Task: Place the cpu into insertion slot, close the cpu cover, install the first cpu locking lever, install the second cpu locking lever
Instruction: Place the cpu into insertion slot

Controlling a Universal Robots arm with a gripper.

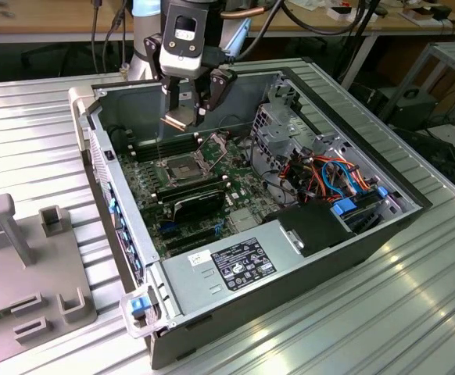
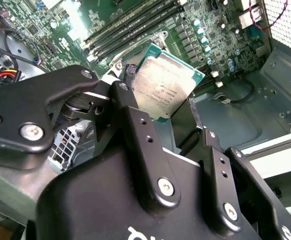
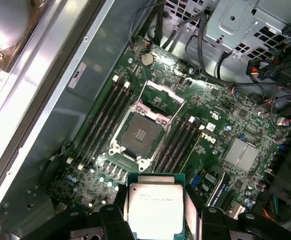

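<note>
silver-grey on top, green at the rim, pinched by 2 opposite edges: grasped so, the cpu, between the black fingers of the gripper, clenched tight on it. sits right at the fingertips, metal face turned up toward the wrist, the 2 free edges clear of the grip. being square, has no long axis. lies near level, turned a little against the edges of the insertion slot in the first wrist view. hangs in open air above the green motherboard, apart from the slot and not touching it. stands raised on its hinge at 1 side of the slot: the cpu cover, leaving the dark socket bare. flanked on 2 sides by long black memory slots, with the grey case wall beyond 1 set.
</note>
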